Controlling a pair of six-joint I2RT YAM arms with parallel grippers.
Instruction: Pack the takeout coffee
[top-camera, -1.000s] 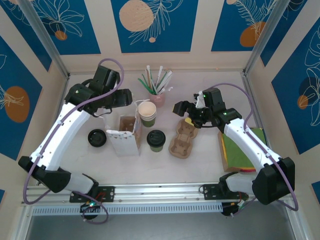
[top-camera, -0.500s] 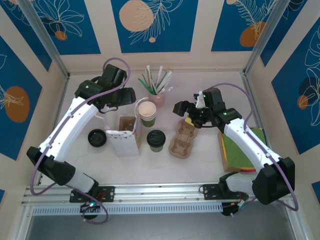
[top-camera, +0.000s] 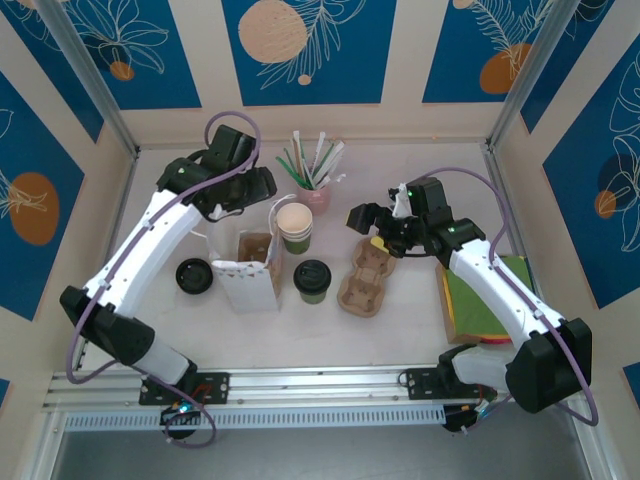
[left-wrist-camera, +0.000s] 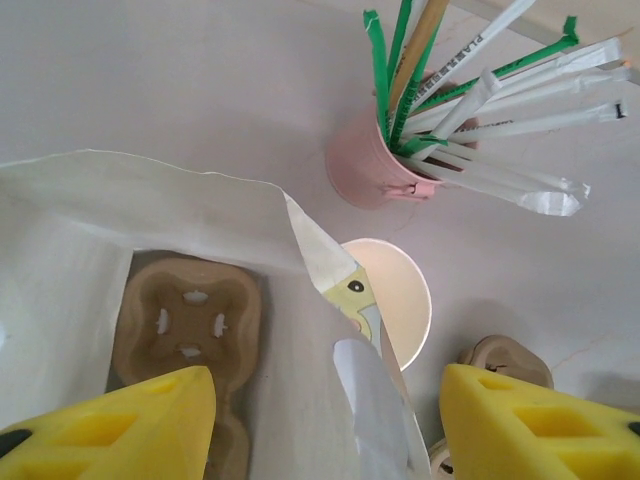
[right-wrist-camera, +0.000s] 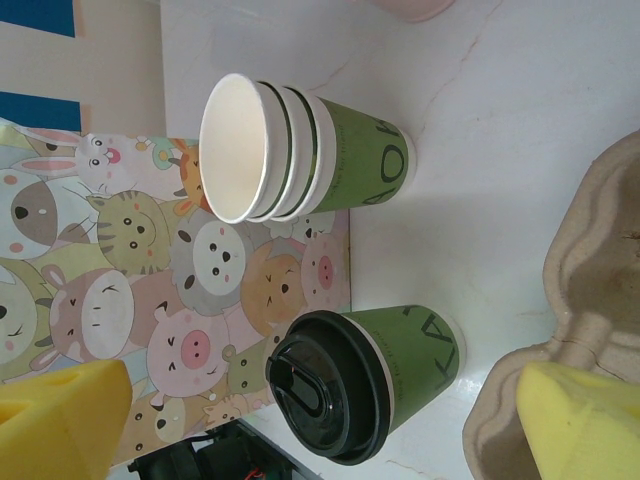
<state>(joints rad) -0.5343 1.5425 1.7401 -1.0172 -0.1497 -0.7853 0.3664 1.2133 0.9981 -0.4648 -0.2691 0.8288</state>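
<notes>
Reach decides this one: the takeout coffee (top-camera: 312, 281) stands upright near the middle of the worktop (top-camera: 410, 325), lid up and long axis vertical. It lies to the left of the right gripper (top-camera: 372, 229) and toward the near edge, with nothing between the two. That gripper hangs with its jaws spread wide, holding nothing. In its wrist view the cup sits between the two yellow pads, so I judge it the nearer and better-placed arm for the pick. The left gripper (top-camera: 258, 195) hovers over the far rim of the paper bag (top-camera: 248, 272), jaws apart, straddling the bag's right wall without pinching it as far as I can tell. Room around the cup is tight. The bag stands just beside it on the left, the stack of lidless cups (top-camera: 295, 228) just beyond it toward the far edge, and the pulp carrier (top-camera: 365, 275) close on its right. Only the near side is open, so coming down from above looks to me the approach with most room.
</notes>
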